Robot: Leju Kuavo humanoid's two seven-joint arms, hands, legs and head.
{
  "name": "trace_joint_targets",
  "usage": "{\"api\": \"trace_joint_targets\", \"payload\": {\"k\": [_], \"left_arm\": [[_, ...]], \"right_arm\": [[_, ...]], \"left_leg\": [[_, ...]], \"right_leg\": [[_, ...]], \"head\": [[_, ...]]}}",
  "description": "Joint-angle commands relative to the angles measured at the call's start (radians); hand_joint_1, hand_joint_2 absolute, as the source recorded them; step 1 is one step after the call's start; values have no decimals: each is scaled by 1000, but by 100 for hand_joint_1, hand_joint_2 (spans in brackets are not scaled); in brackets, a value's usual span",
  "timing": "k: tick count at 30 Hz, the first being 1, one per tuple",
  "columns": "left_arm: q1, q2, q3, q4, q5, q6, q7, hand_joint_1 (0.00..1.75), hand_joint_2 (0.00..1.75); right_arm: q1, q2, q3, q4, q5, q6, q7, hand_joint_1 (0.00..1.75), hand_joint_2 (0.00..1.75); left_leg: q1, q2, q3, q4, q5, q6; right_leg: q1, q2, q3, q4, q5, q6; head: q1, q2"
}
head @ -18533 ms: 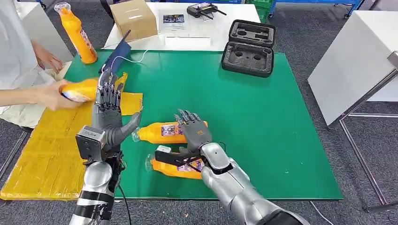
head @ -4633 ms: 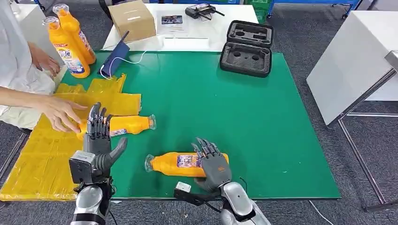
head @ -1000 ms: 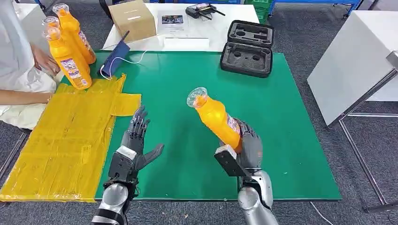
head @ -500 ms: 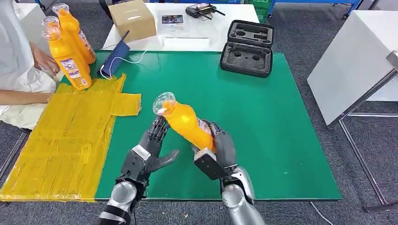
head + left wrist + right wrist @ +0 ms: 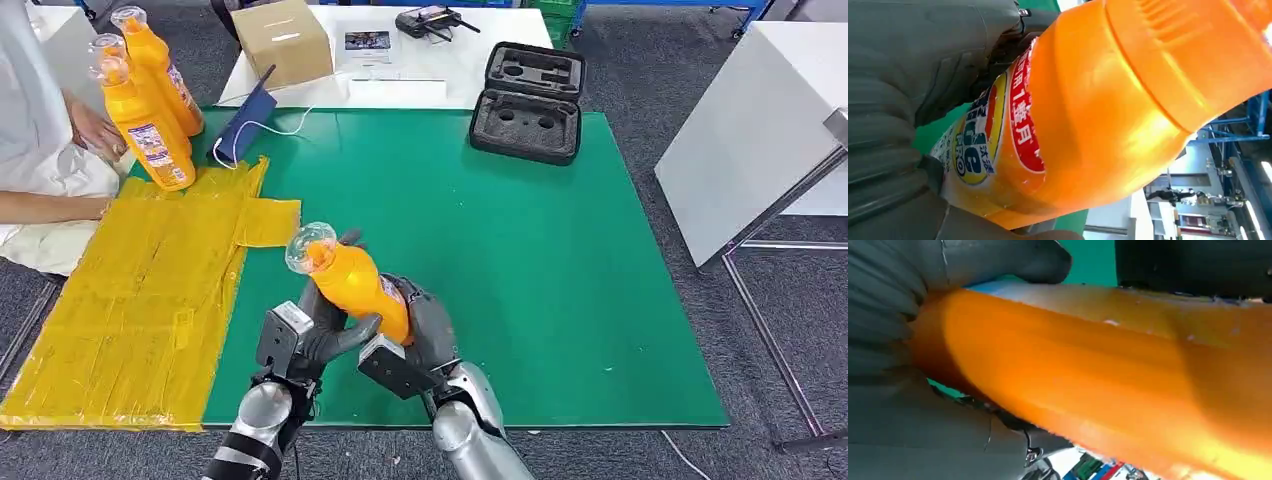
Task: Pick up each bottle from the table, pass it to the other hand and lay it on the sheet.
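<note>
Above the green bench, the smooth, rigid orange plastic bottle – likely slippery and weighty – tilts, its lower body clasped by the right hand while the left hand wraps its waist.

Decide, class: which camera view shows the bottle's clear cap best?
The head view: the bottle is seen whole, tilted, with its clear cap uppermost, above the left hand and right hand. The left wrist view shows its label and orange shoulder; the right wrist view shows a blurred stretch of its body.
</note>
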Motion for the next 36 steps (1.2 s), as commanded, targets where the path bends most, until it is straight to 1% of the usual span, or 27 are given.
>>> {"api": "trace_joint_targets", "payload": {"k": [1, 2, 3, 4, 6, 7, 9, 10, 12, 13, 15, 16, 18, 19, 21, 22, 25, 26, 27, 28, 29, 30, 31, 33, 34, 35, 36], "left_arm": [[-40, 29, -47, 12, 10, -3, 8, 0, 175], [-43, 27, -43, 19, 13, 0, 9, 0, 175], [-47, 24, -34, 27, 18, 7, 9, 66, 175], [-51, 21, -26, 36, 24, 12, 11, 175, 175], [-60, 18, -16, 59, 32, 15, 11, 175, 175], [-60, 18, -15, 60, 33, 16, 11, 175, 175], [-64, 17, -10, 69, 34, 17, 10, 175, 175], [-64, 17, -10, 70, 34, 17, 9, 175, 175], [-64, 17, -10, 70, 34, 17, 9, 175, 175], [-64, 17, -10, 70, 34, 17, 9, 175, 175], [-64, 17, -10, 70, 34, 17, 9, 175, 175], [-62, 15, -10, 67, 34, 18, 10, 175, 175], [-64, 13, -8, 69, 33, 20, 9, 175, 175], [-65, 12, -7, 70, 32, 23, 8, 175, 175], [-69, 11, -5, 77, 32, 25, 8, 175, 175], [-70, 9, -4, 84, 32, 26, 9, 175, 175], [-72, 9, -4, 91, 27, 31, 9, 175, 175], [-71, 6, -3, 88, 6, 66, -2, 175, 175], [-70, 7, -2, 77, -15, 98, -8, 175, 175], [-64, 9, 4, 51, -75, 189, -23, 175, 175], [-60, 12, 17, 27, -89, 219, -22, 175, 175], [-57, 21, 41, 3, -60, 200, -7, 175, 175], [-57, 33, 51, -8, -53, 194, -3, 175, 175], [-71, 49, 98, -23, -223, 403, -12, 175, 175], [-81, 58, 114, -22, -258, 436, -7, 175, 175], [-91, 68, 135, -20, -314, 491, 1, 175, 175], [-104, 79, 161, -13, -401, 583, 7, 175, 175]], "right_arm": [[-41, -6, 71, 146, 22, 0, 2, 175, 175], [-41, -5, 79, 148, 26, 3, -1, 175, 175], [-38, -3, 90, 148, 34, -2, -5, 175, 175], [-35, -2, 99, 148, 39, -5, -5, 175, 175], [-34, -2, 106, 148, 40, -10, 1, 175, 175], [-34, -3, 106, 148, 39, -10, 1, 175, 175], [-36, -7, 105, 149, 35, -14, 5, 175, 175], [-37, -8, 104, 150, 35, -13, 5, 175, 175], [-37, -8, 104, 150, 35, -13, 5, 175, 175], [-37, -8, 104, 150, 35, -13, 5, 175, 175], [-37, -8, 104, 150, 35, -13, 5, 175, 175], [-37, -9, 102, 148, 31, -15, 4, 175, 175], [-34, -12, 103, 138, 26, -15, 1, 175, 175], [-33, -13, 103, 132, 24, -13, 0, 175, 175], [-31, -14, 102, 122, 21, -13, 0, 175, 175], [-29, -12, 99, 118, 18, -20, 0, 175, 175], [-27, -11, 95, 112, 13, -24, -2, 175, 175], [-16, -7, 81, 84, -13, -37, -27, 136, 175], [-6, -3, 69, 56, -37, -43, -42, 7, 175], [9, -2, 58, 9, -62, -52, -55, 0, 175], [21, -5, 51, -35, -78, -52, -56, 0, 175], [39, -12, 38, -97, -107, -47, -57, 0, 175], [48, -20, 32, -131, -120, -35, -52, 0, 175], [75, -33, 4, -226, -164, -20, -55, 0, 175], [86, -37, -8, -263, -177, -20, -54, 0, 0], [97, -39, -24, -300, -197, -20, -55, 0, 0], [110, -43, -42, -346, -231, -14, -58, 0, 0]], "left_leg": [[1, 1, 5, 0, -2, -2], [1, 1, 4, -1, -2, -1], [1, 0, 3, 0, -1, -1], [1, 1, 6, -1, -2, -2], [1, 0, 3, -1, -1, -1], [1, 0, 6, -1, -2, -2], [1, 0, 3, -1, -1, -1], [1, 0, 5, -1, -2, -1], [1, -1, 3, -1, -1, -1], [1, -1, 5, -1, -2, -2], [1, 0, 2, -1, -1, -1], [1, 0, 4, -1, -2, -1], [1, 0, 2, -1, -1, -1], [1, -1, 4, -1, -2, -2], [1, -1, 1, 0, -1, -1], [1, -1, 5, -1, -2, -2], [1, -1, 1, -1, 0, -1], [1, -1, 3, -1, -1, -1], [1, -1, 1, 0, -1, -1], [1, -2, 4, 0, -2, -2], [1, -1, 2, 0, -1, -1], [0, -1, 0, 0, 0, -1], [1, -1, 2, 1, -2, -1], [1, 1, 0, 0, -1, -1], [1, 1, 2, 0, -2, -2], [1, 0, 0, 0, -1, -1], [0, -1, 0, 0, 0, -1]], "right_leg": [[1, 1, 5, -1, -2, -2], [1, 1, 4, -1, -1, -1], [1, 0, 3, -1, -1, -1], [1, 1, 6, -1, -2, -2], [1, 0, 3, -1, -1, -1], [1, 0, 6, -1, -2, -2], [1, 0, 3, -1, -1, -1], [1, 0, 6, -1, -2, -2], [1, -1, 3, -1, -1, -1], [1, -1, 6, -1, -2, -1], [1, 0, 2, -1, -1, -1], [1, 0, 4, -1, -2, -1], [1, 0, 2, -1, -1, -1], [1, -1, 5, -1, -2, -2], [1, -1, 1, -1, -1, -1], [1, -1, 5, -1, -2, -2], [1, -1, 1, -1, -1, -1], [1, -1, 3, -1, -2, -1], [1, -1, 1, -1, -1, -1], [1, -2, 4, -1, -3, -1], [1, -1, 2, -1, -2, -1], [0, -1, 0, 0, -1, -1], [1, -1, 2, 0, -2, -1], [1, 1, 0, 0, -1, -1], [1, 1, 3, 0, -2, -2], [1, 0, 0, 0, -1, -1], [0, -1, -1, 0, -1, -1]], "head": [[0, 0], [0, 0], [0, 0], [0, 0], [0, 0], [0, 0], [0, 0], [0, 0], [0, 0], [0, 0], [0, 0], [0, 0], [0, 0], [0, 0], [0, 0], [0, 0], [0, 0], [0, 0], [0, 0], [0, 0], [0, 0], [0, 0], [0, 0], [0, 0], [0, 0], [0, 0], [0, 0]]}}
